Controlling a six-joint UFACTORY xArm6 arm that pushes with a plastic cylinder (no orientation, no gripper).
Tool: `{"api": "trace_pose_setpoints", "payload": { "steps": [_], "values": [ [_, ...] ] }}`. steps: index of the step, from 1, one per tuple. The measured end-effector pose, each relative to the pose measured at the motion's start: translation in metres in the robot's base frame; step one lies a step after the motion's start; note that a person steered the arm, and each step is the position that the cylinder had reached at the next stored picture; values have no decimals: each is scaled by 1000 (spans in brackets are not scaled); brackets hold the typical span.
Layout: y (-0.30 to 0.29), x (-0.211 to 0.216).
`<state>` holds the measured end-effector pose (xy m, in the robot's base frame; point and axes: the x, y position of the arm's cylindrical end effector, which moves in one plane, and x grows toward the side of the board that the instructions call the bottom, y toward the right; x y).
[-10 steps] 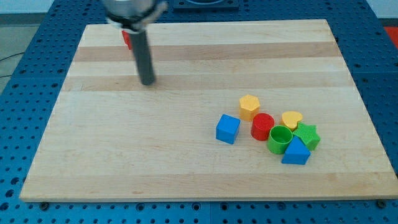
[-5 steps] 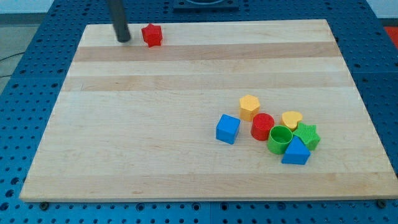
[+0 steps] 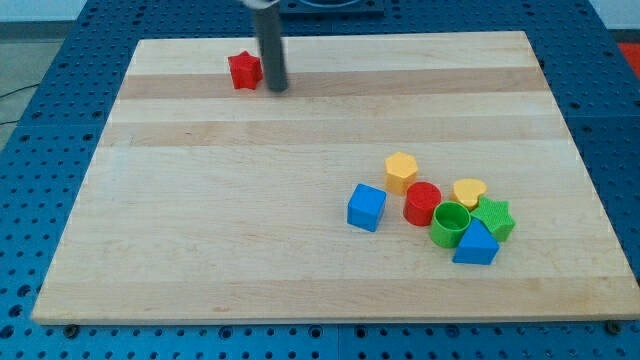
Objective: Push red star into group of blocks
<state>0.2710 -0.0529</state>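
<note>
The red star lies near the top left of the wooden board. My tip stands just to the star's right, close beside it; I cannot tell if they touch. The group of blocks sits at the lower right: a yellow hexagon, a red cylinder, a yellow heart, a green cylinder, a green star, a blue triangle and a blue cube a little apart on the group's left.
The board rests on a blue perforated table. Its edges lie close to the star at the top.
My tip has crossed from the star's left side to its right side. The red star has shifted slightly down.
</note>
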Motion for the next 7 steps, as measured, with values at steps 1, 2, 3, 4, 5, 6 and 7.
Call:
{"api": "trace_pose_setpoints", "payload": {
  "steps": [1, 2, 3, 4, 5, 6, 7],
  "values": [
    [28, -65],
    [-33, -79],
    [-96, -33],
    [-59, 45],
    [-27, 20],
    [34, 80],
    [16, 121]
  ]
}}
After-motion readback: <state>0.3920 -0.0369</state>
